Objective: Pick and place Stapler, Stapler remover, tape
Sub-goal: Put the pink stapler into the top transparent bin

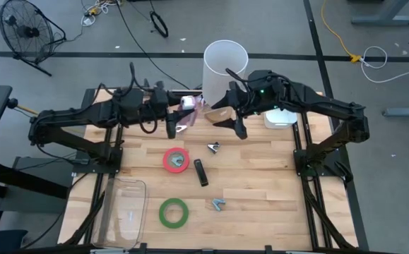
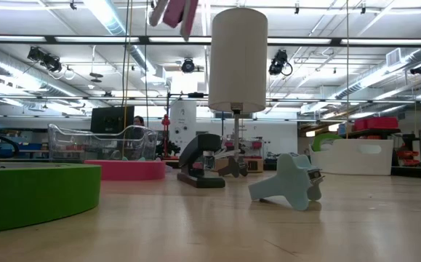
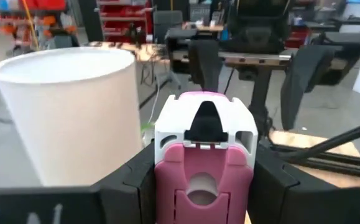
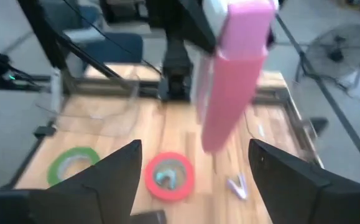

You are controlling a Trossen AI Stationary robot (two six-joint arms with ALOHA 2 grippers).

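My left gripper [image 1: 181, 118] is shut on a pink and white stapler [image 3: 203, 155], high above the table's far middle, next to a tall white lamp [image 1: 225, 65]. The stapler also shows in the right wrist view [image 4: 234, 74] and at the top of the low view [image 2: 174, 12]. My right gripper [image 1: 237, 121] is open and empty just right of the stapler, with its fingers [image 4: 114, 180] wide apart. A red tape ring [image 1: 176, 160], a green tape ring [image 1: 174, 212], a black stapler [image 1: 201, 172] and two staple removers [image 1: 213, 147] [image 1: 219, 204] lie flat on the table. My left gripper pinches the pink stapler between its two fingers [image 3: 136, 180], one on each long side of the body [image 3: 167, 171]. The stapler is lifted clear of the table. It stands steeply tilted, with its lower end [image 4: 212, 140] hanging free.
A clear plastic box [image 1: 123, 210] stands at the near left corner. A white box [image 1: 282, 117] sits at the far right, behind my right arm. The white lamp stands on the table, just inside its far edge. The near right of the wooden table [image 1: 268, 204] is bare wood.
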